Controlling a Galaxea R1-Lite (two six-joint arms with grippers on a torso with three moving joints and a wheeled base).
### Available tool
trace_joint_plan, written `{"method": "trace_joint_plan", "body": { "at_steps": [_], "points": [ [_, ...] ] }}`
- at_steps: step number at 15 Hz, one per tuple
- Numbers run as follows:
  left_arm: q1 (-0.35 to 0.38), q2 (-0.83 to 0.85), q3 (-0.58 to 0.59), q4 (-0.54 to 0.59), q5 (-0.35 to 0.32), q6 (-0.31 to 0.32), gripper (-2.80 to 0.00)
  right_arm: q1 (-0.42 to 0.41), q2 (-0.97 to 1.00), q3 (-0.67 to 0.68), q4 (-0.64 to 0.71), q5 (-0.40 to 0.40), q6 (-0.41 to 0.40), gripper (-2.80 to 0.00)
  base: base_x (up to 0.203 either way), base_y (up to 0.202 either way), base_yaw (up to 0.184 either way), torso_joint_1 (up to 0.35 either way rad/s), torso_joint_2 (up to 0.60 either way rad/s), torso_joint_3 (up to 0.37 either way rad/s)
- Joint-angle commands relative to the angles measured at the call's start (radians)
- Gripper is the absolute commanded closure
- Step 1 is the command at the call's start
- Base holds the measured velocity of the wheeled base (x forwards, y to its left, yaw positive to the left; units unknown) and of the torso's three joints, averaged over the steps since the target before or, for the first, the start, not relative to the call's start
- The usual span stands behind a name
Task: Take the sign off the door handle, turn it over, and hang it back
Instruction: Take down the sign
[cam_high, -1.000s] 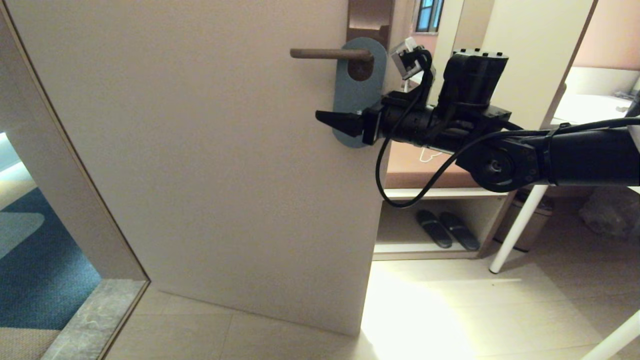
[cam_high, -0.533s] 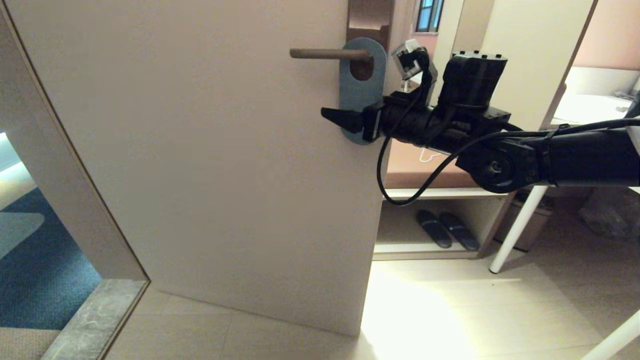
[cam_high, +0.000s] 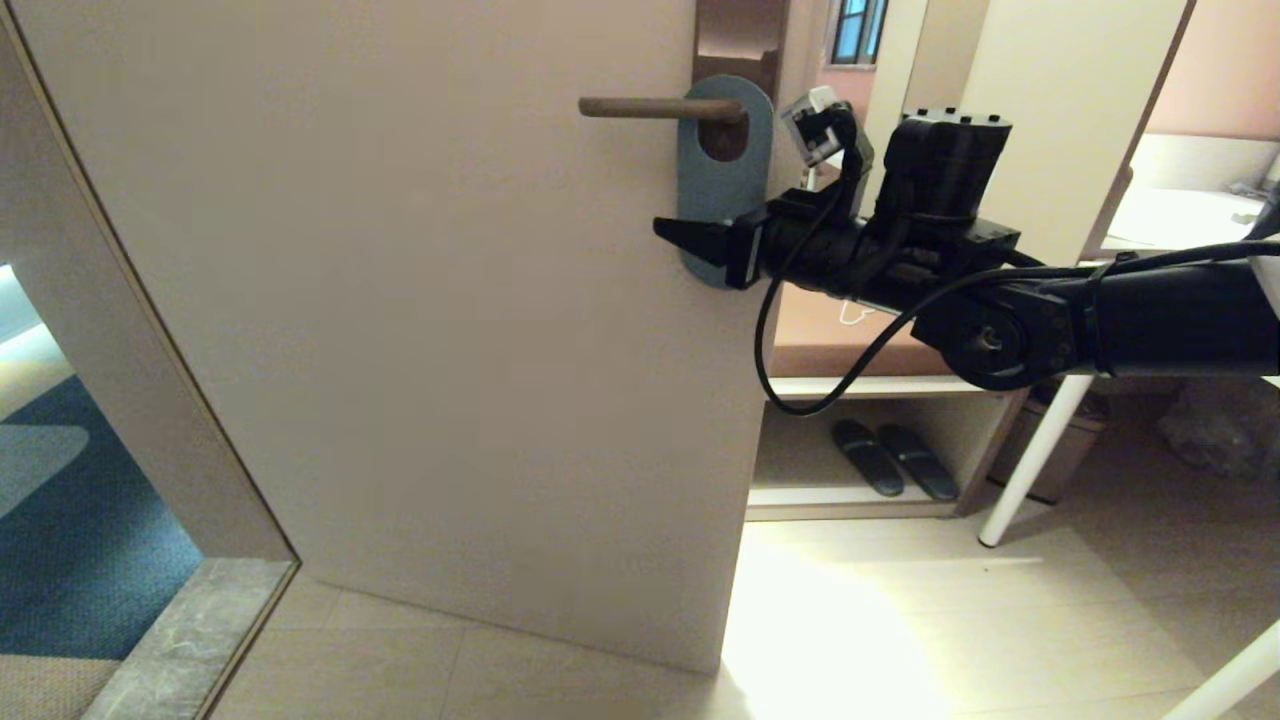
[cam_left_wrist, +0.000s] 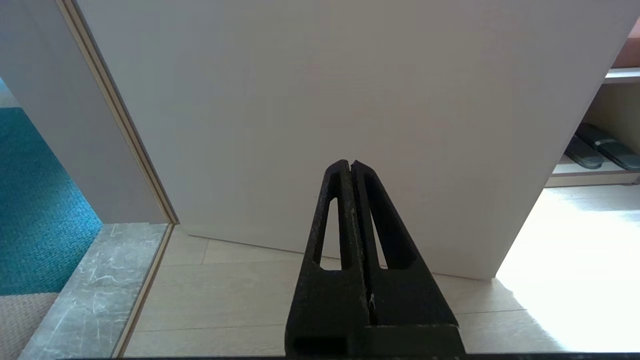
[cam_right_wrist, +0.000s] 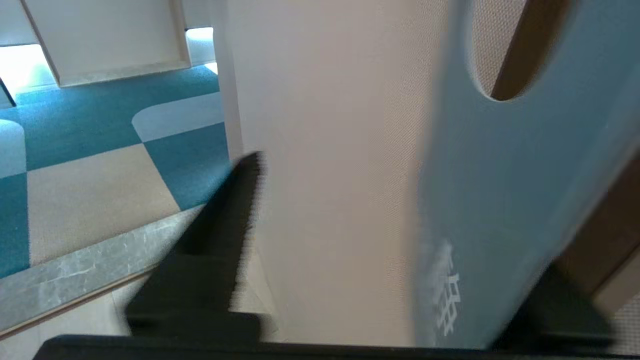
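Observation:
The sign (cam_high: 715, 190) hangs slate-blue side out on the door handle (cam_high: 650, 107), a bronze lever below its backplate (cam_high: 740, 30). My right gripper (cam_high: 695, 245) is at the sign's lower end, reaching in from the door's edge side. In the right wrist view it (cam_right_wrist: 400, 225) is open, and the sign (cam_right_wrist: 500, 200) lies between the jaws, close to one finger (cam_right_wrist: 555, 300). The lever (cam_right_wrist: 530, 45) shows through the sign's hole. My left gripper (cam_left_wrist: 348, 167) is shut and empty, low in front of the door.
The beige door (cam_high: 420, 320) stands open, its free edge by the right arm. Behind it is a low shelf with dark slippers (cam_high: 885, 458), a white table leg (cam_high: 1030, 460) and a bin. Blue carpet (cam_high: 60, 540) lies beyond the marble threshold on the left.
The right gripper has shifted a little toward the door's edge. The sign's lower end has swung with it, from tilted to hanging nearly straight.

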Motion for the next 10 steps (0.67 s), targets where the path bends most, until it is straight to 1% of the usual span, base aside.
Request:
{"method": "trace_joint_plan", "body": {
  "at_steps": [1,4,8,10],
  "points": [
    [0.000,-0.001,0.000,-0.001,0.000,0.000,0.00,0.000,-0.004,-0.001,-0.003,0.001,0.000,0.00,0.000,0.000,0.000,0.000,0.00,0.000],
    [0.000,-0.001,0.000,0.000,0.000,0.000,0.00,0.001,-0.005,0.002,-0.003,-0.032,0.000,0.00,0.000,0.000,0.000,0.000,0.00,0.000],
    [0.000,-0.001,0.000,0.000,0.000,0.000,0.00,0.000,-0.019,0.018,-0.003,-0.040,-0.007,0.00,0.000,0.000,0.000,0.000,0.00,0.000],
    [0.000,-0.001,0.000,0.000,0.000,0.000,0.00,0.000,-0.021,0.031,-0.003,-0.084,-0.026,0.00,0.000,0.000,0.000,0.000,0.00,0.000]
  ]
}}
